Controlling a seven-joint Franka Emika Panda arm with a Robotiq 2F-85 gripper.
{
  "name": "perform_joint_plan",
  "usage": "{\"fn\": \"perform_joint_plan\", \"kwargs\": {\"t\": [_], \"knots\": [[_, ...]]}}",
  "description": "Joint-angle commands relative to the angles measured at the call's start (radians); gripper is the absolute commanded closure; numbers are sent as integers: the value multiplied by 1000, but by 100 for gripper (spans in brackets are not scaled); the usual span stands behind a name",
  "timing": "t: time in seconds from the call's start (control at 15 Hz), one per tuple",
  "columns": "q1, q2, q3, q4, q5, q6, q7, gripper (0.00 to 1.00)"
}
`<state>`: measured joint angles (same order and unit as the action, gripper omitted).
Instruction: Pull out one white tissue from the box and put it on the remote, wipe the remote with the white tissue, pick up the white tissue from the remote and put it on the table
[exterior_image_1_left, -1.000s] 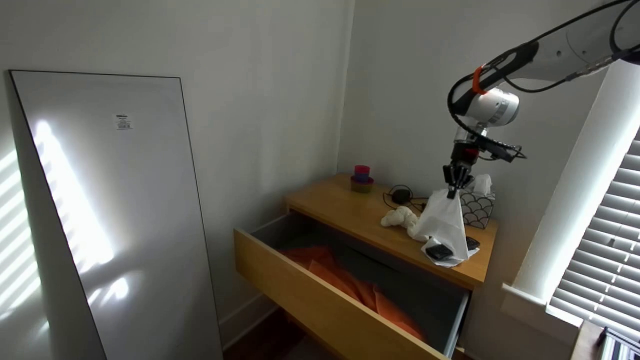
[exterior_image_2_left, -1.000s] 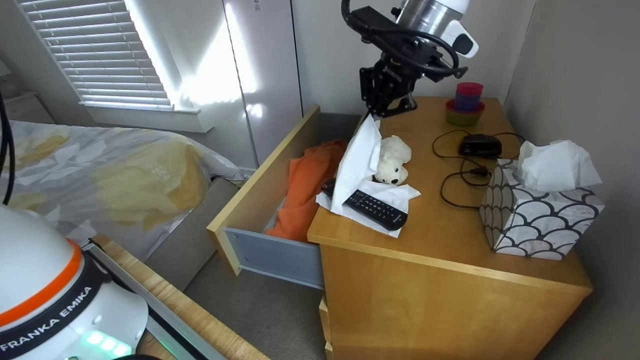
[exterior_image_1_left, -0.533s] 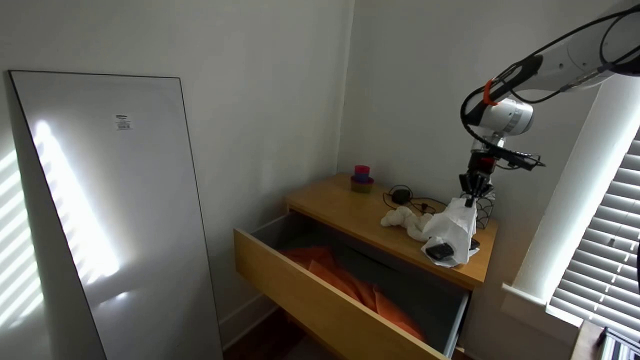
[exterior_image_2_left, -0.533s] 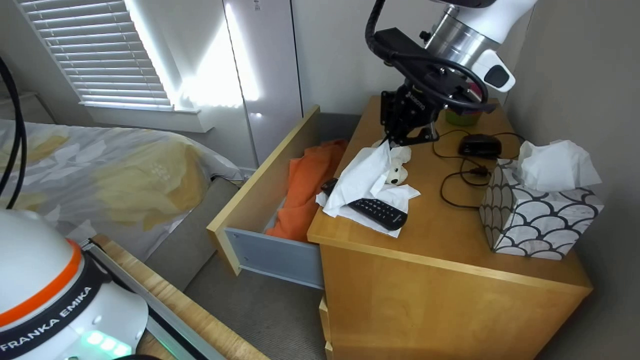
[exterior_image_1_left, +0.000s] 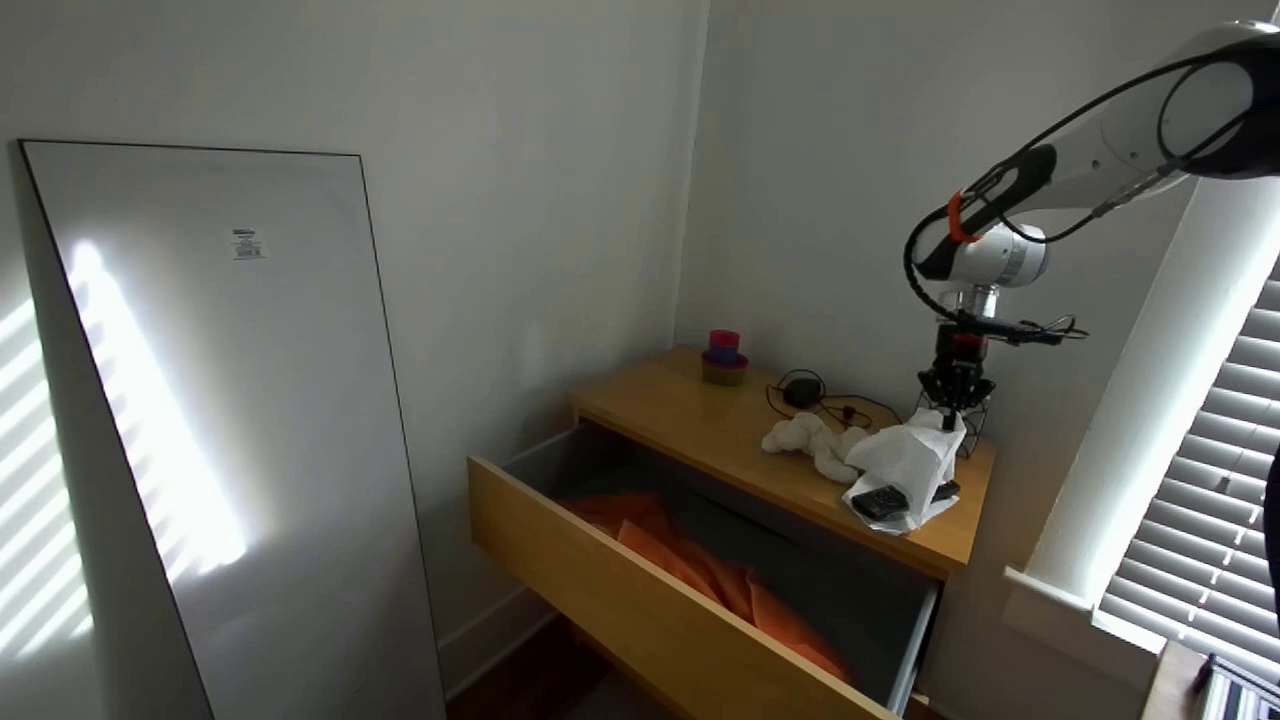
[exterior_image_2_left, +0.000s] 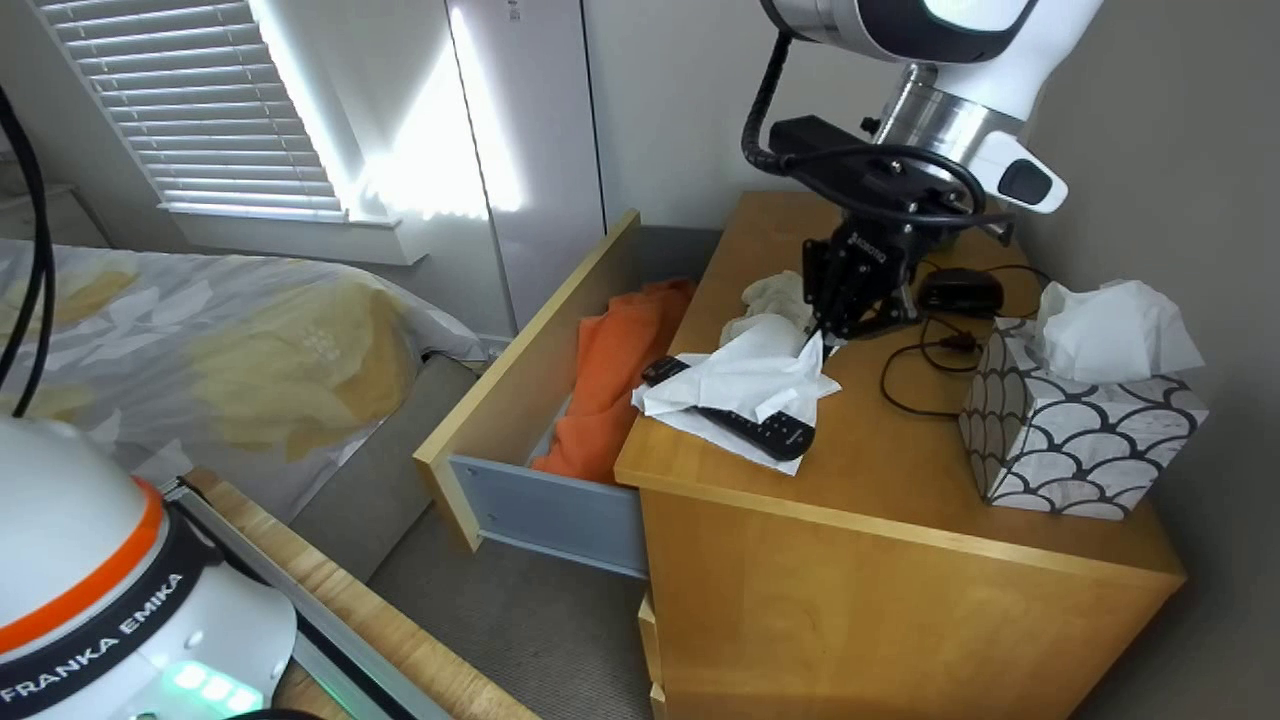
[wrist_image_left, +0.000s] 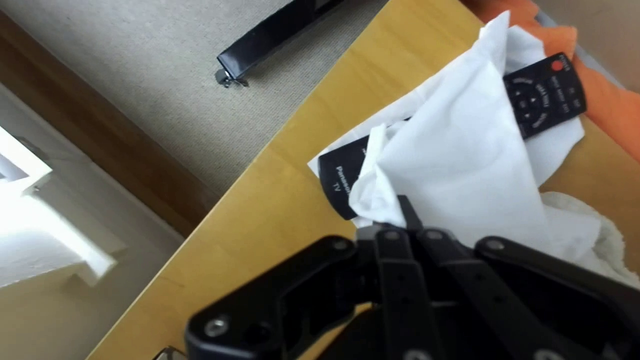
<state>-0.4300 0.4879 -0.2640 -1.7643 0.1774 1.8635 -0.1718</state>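
Wrist view: remote (wrist_image_left: 545, 95), black, lettered TV at one end, on the surface (wrist_image_left: 280, 195); white tissue (wrist_image_left: 460, 155), draped across the remote's middle, both ends of the remote showing; white sheet (wrist_image_left: 560, 150), beneath the remote, whether of one piece with the white tissue cannot be told; fingers (wrist_image_left: 411, 216), together, clamped on a bunched part of the white tissue near the remote's lettered end; orange cloth (wrist_image_left: 612, 110), past the remote's red-button end. In an exterior view: tissue box (exterior_image_2_left: 1090, 440), scalloped pattern, another tissue (exterior_image_2_left: 1115, 330) standing from its top, well apart from the remote; open drawer (exterior_image_2_left: 555, 515), beside and below the remote, the orange cloth inside. In an exterior view: white plush (exterior_image_1_left: 800, 435), near the remote; stacked cups (exterior_image_1_left: 724, 345), farther from the remote than the white plush.
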Motion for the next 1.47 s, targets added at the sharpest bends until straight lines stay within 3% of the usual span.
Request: {"fn": "perform_joint_plan", "kwargs": {"t": [0.0,0.53,0.6,0.73,1.27,1.4], "knots": [[32,78,-17,62,-91,-41,135,100],[86,208,-8,163,-201,-166,254,100],[91,216,-10,171,-213,-172,265,74],[97,222,-7,185,-234,-174,260,67],[125,117,8,125,-298,-132,210,7],[123,93,31,104,-280,-114,164,0]]}}
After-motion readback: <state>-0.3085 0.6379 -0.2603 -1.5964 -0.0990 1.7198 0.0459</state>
